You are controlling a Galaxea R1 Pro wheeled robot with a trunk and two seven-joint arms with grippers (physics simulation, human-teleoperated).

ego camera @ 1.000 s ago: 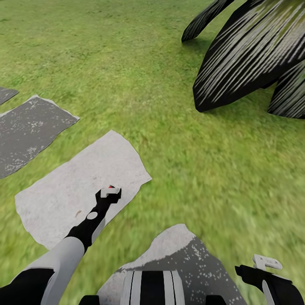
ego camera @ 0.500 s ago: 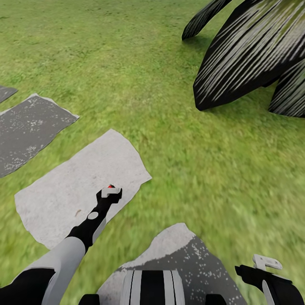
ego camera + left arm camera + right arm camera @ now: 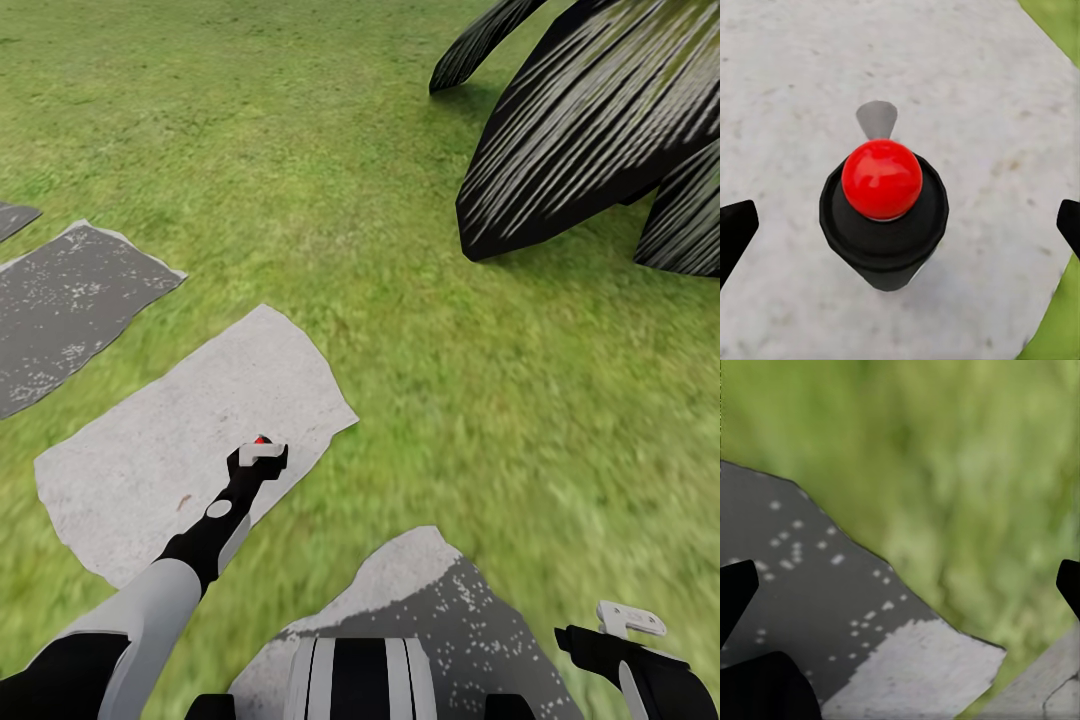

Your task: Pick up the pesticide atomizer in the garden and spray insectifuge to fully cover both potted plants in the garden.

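Seen from straight above in the left wrist view, the pesticide atomizer (image 3: 883, 180) is a red round cap on a dark collar, standing upright on a pale stepping stone (image 3: 170, 450). My left gripper (image 3: 262, 456) hangs right over it, open, with its dark fingertips (image 3: 735, 229) wide apart on either side of the bottle and not touching it. In the head view only the red tip of the atomizer (image 3: 262, 439) peeks past the gripper. My right gripper (image 3: 628, 620) is held low at my right side, open and empty. The potted plants are out of view.
A big agave with long dark striped leaves (image 3: 590, 130) spreads at the far right. Darker stepping stones lie at the left (image 3: 70, 300) and just in front of my base (image 3: 450, 610). Lawn (image 3: 480, 400) surrounds them.
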